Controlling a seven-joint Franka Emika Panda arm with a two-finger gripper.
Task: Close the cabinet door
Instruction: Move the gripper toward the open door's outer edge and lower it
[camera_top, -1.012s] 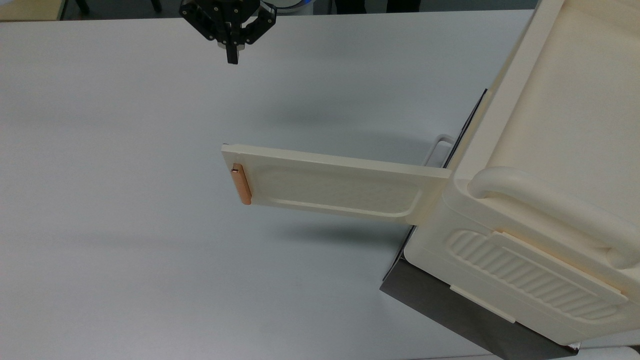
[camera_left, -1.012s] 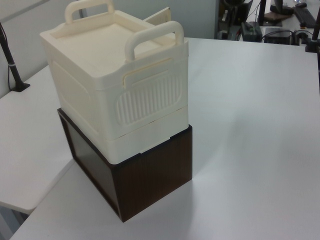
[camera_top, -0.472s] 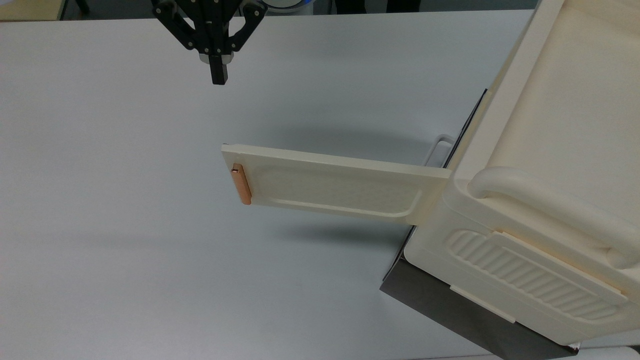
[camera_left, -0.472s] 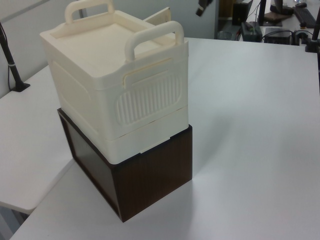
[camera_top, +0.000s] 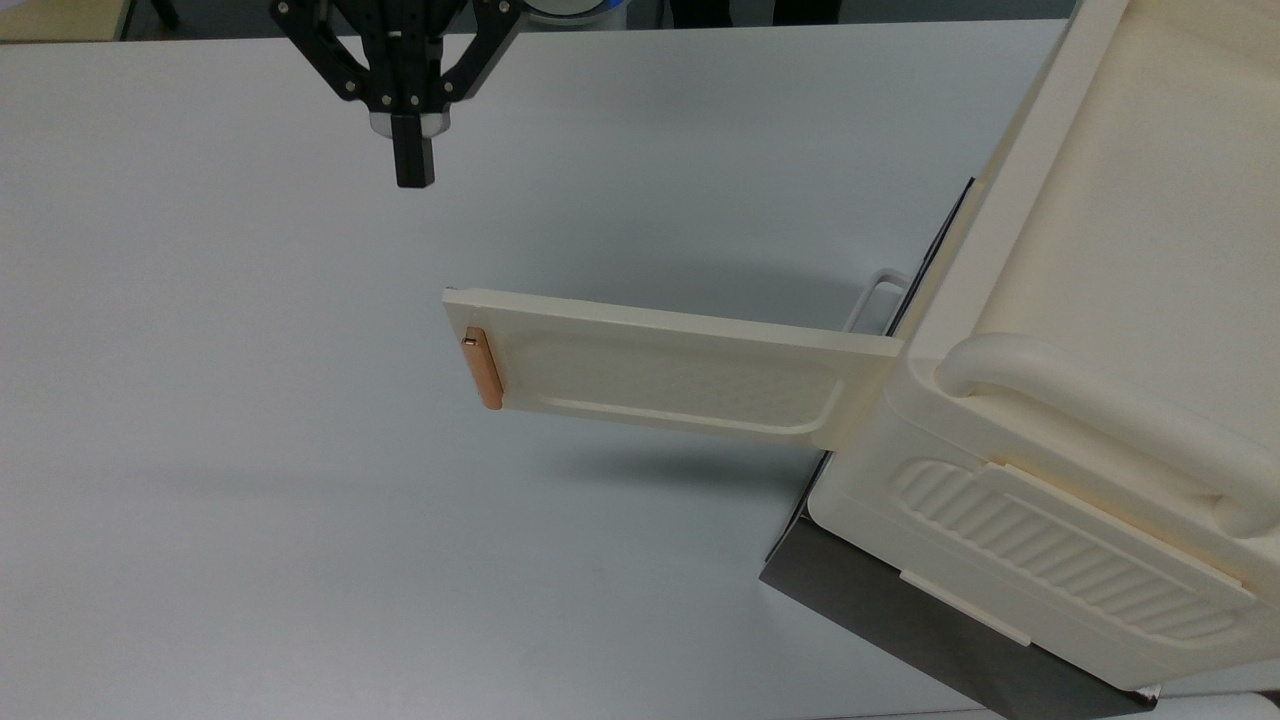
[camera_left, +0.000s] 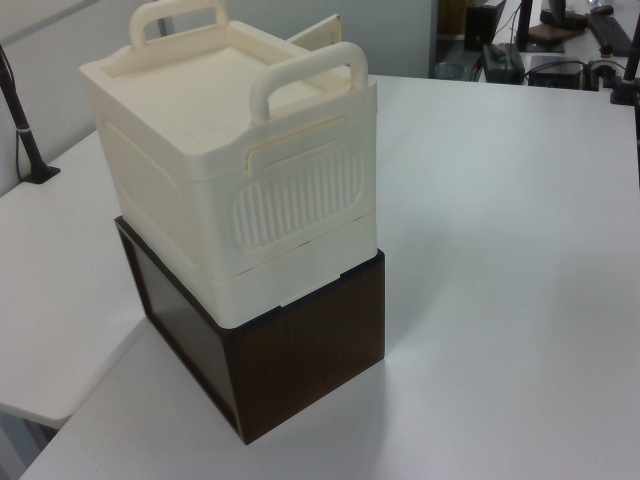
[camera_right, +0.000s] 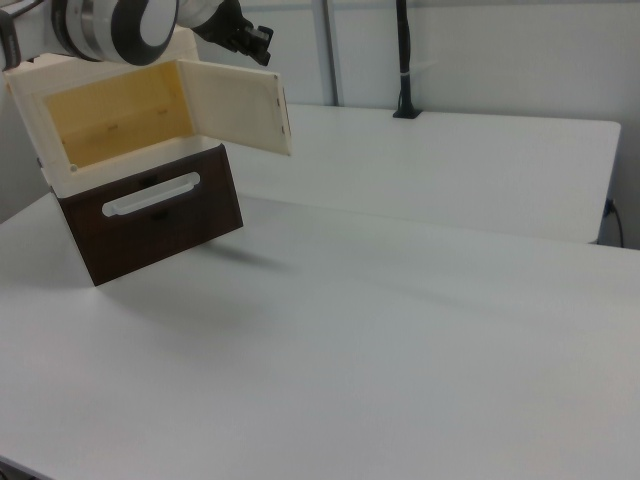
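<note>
The cream cabinet (camera_top: 1120, 300) stands on a dark base at the top view's right. Its cabinet door (camera_top: 660, 372) is swung wide open and sticks out toward the top view's left, with a copper-orange handle (camera_top: 487, 368) at its free end. In the right view the door (camera_right: 240, 105) hangs open beside the yellow-lit inside (camera_right: 120, 115). My black gripper (camera_top: 413, 178) is shut and holds nothing. It hovers beyond the door's free end, toward the top view's upper edge, and does not touch the door. In the right view the gripper (camera_right: 252, 40) is just above the door's top edge.
The dark brown base (camera_left: 300, 350) under the cabinet has a drawer with a white handle (camera_right: 150, 195). The white table (camera_top: 250, 450) spreads wide on the top view's left. A black post (camera_right: 403, 60) stands at the back in the right view.
My gripper has moved toward the top view's left and lower in that picture, nearer the door's handle end. It has left the left view's upper edge. The door has not moved.
</note>
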